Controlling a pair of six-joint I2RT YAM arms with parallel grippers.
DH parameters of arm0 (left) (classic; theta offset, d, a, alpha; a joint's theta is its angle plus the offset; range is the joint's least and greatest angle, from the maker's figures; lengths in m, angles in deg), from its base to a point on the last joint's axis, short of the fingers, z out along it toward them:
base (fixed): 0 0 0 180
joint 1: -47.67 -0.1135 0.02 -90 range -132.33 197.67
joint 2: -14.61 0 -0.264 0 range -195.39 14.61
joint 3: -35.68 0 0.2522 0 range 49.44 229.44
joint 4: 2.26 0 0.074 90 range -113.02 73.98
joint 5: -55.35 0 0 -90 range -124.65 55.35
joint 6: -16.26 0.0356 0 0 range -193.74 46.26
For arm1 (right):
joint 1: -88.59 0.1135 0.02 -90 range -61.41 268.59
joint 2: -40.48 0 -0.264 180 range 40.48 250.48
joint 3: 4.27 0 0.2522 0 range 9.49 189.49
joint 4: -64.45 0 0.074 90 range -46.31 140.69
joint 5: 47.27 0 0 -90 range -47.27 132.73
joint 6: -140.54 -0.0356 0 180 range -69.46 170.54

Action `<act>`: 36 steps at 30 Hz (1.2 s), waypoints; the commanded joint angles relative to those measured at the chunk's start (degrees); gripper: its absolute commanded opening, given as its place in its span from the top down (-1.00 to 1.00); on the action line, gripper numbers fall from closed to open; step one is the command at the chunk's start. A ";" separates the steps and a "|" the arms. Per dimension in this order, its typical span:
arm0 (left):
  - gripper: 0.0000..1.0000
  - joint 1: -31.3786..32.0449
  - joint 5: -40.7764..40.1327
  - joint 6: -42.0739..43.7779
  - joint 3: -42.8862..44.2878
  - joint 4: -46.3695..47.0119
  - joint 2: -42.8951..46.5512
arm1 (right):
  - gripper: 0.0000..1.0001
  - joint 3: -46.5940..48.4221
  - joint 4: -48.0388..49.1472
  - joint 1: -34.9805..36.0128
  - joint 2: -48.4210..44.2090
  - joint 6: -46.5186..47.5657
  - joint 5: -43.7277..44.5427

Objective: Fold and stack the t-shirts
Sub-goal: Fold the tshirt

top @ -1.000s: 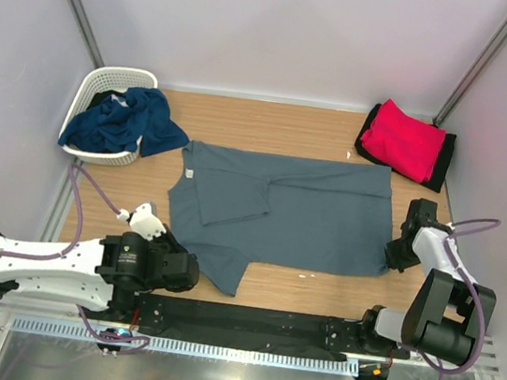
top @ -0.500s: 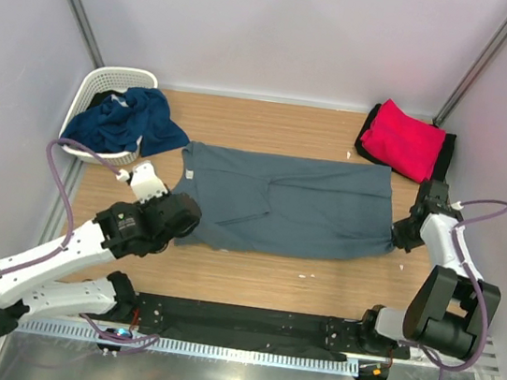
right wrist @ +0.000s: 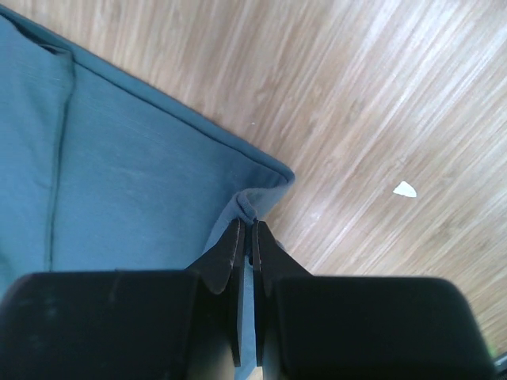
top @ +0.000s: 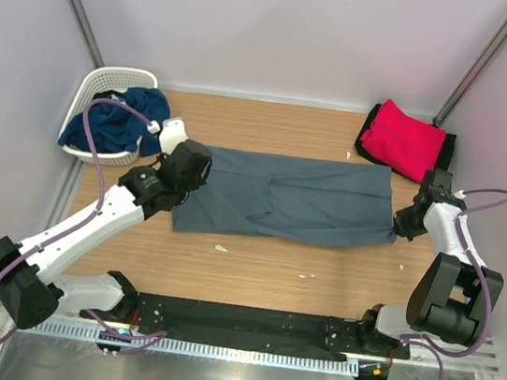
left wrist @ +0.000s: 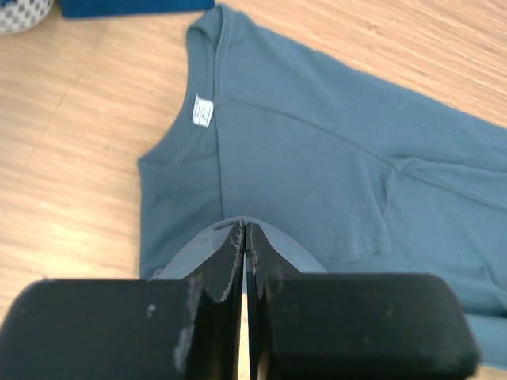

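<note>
Top view: I see the slate grey-blue t-shirt [top: 299,201] lying long across the middle of the table [top: 269,277]. The left gripper [top: 188,167] is at its collar end and the right gripper [top: 402,225] at its hem end, each equally near.
Left wrist: jaws pressed together, pinching a cloth fold; the collar lies ahead, one sleeve folded in.
Right wrist: jaws pinching the hem corner; the cloth is bunched and lifted there.

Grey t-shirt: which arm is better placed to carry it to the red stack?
Probably right: the right gripper pinches the t-shirt hem near the stack; the left gripper holds the collar end.
</note>
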 commanded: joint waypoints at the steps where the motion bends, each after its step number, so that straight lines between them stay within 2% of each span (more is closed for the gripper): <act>1: 1.00 -2.97 3.28 7.24 3.69 7.82 -1.59 | 0.97 3.06 1.07 0.08 -0.18 -0.40 0.15; 4: 0.99 -4.81 4.69 9.09 4.49 10.28 -3.78 | 0.97 4.29 1.07 0.08 1.40 0.30 -0.11; 17: 0.99 -5.96 4.96 15.94 5.98 20.56 -9.77 | 0.97 9.47 2.47 0.08 10.36 2.76 -1.43; 36: 0.99 -9.83 5.22 24.12 12.74 30.94 -19.34 | 0.97 15.36 2.91 0.08 17.14 3.73 -3.63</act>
